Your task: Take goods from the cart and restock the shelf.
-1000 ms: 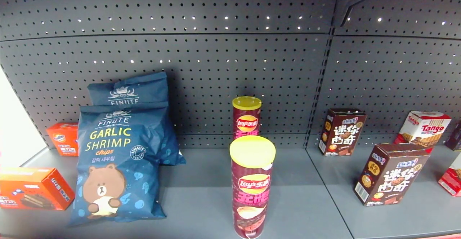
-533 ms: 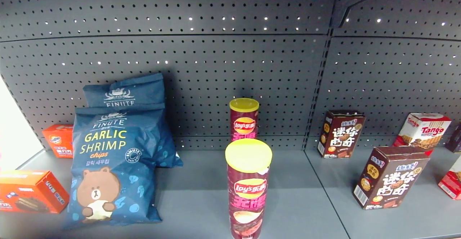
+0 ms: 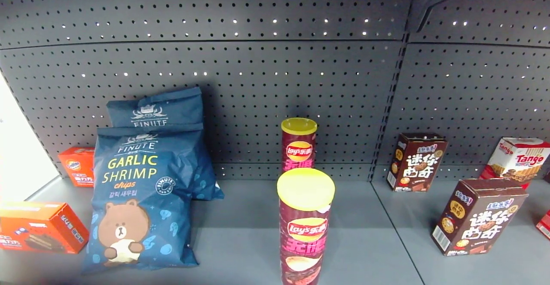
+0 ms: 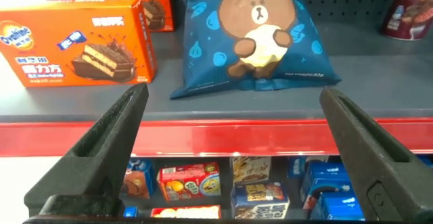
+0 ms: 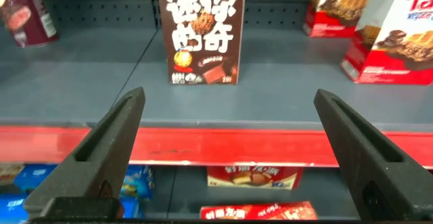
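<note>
judged step: both claws are empty, so goods must be fetched from the cart. to do it well, back straight off so the fingers miss the red shelf lip, grab 1 item at a time, and pick one matching a row with room, e.g. the bare shelf between bags and cans.

left gripper: fingers wide apart, holding nothing, just in front of the lip. front chip bag at its 12 o'clock, orange cake box at 10 o'clock.

right gripper: fingers apart, empty, also at the lip. brown biscuit box at 12 o'clock, wafer boxes at 2 o'clock, front chip can at 10 o'clock.

farther back: 2nd can and 2nd bag, by the pegboard wall.
</note>
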Robot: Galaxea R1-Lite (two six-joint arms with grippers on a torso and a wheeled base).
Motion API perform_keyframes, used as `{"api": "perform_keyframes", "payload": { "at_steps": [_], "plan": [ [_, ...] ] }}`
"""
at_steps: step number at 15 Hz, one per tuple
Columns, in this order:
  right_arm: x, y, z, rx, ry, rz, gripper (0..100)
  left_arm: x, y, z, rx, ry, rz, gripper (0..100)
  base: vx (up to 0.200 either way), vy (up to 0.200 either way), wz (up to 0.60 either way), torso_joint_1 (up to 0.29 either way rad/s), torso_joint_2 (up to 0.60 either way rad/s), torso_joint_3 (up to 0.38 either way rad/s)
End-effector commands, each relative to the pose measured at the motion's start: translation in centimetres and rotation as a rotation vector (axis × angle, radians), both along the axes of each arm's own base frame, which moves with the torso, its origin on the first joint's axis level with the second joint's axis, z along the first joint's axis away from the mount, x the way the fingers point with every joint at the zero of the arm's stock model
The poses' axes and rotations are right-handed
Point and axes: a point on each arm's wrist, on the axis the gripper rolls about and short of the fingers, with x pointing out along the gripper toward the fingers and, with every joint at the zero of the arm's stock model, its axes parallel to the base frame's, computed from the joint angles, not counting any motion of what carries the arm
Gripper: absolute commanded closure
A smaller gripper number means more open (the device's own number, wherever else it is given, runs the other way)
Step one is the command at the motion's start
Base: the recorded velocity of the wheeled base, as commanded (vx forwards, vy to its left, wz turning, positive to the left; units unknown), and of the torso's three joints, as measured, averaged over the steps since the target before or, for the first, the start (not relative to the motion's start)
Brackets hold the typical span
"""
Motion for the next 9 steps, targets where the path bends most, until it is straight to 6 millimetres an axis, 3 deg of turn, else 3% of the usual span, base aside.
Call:
{"api": "perform_keyframes", "payload": {
  "at_steps": [1,9],
  "plan": [
    [0.01,0.00,0.01,0.000,0.001,0.000,0,0.00,0.00,-0.01,0.001,0.001,0.000,0,0.000,0.000,0.00,0.000,0.00,0.000],
    [0.01,0.00,0.01,-0.002,0.001,0.000,0,0.00,0.00,-0.01,0.003,0.001,0.000,0,0.000,0.000,0.00,0.000,0.00,0.000]
  ]
}}
